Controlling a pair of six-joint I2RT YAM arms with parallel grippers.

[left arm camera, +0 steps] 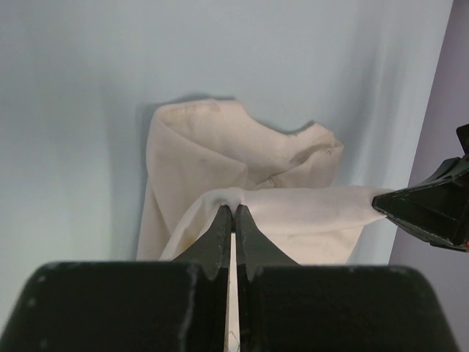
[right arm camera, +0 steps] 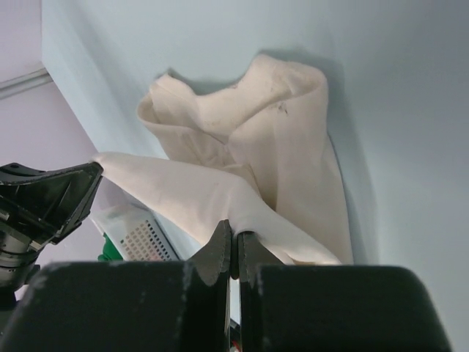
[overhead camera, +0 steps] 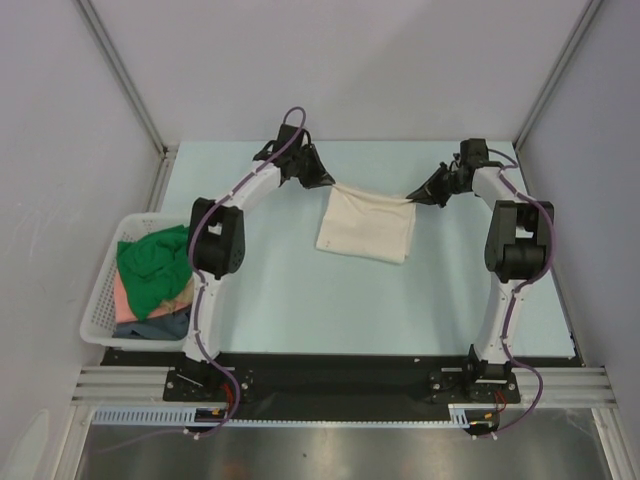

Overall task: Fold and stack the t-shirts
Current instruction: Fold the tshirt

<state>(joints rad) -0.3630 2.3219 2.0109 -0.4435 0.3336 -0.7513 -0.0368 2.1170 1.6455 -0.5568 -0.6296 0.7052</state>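
Note:
A cream t-shirt (overhead camera: 367, 226) lies partly folded mid-table, its far edge lifted and stretched between both grippers. My left gripper (overhead camera: 331, 183) is shut on its far left corner; in the left wrist view the jaws (left arm camera: 233, 210) pinch the cloth (left arm camera: 220, 147). My right gripper (overhead camera: 411, 198) is shut on the far right corner; in the right wrist view the jaws (right arm camera: 233, 233) pinch the cloth (right arm camera: 278, 125). A green t-shirt (overhead camera: 155, 262), a salmon pink one (overhead camera: 128, 305) and a dark blue one (overhead camera: 160, 326) lie bunched in the basket.
A white lattice basket (overhead camera: 100, 295) stands at the table's left edge, also partly seen in the right wrist view (right arm camera: 135, 233). Grey walls enclose the table on the left, far and right sides. A black strip runs along the near edge by the arm bases.

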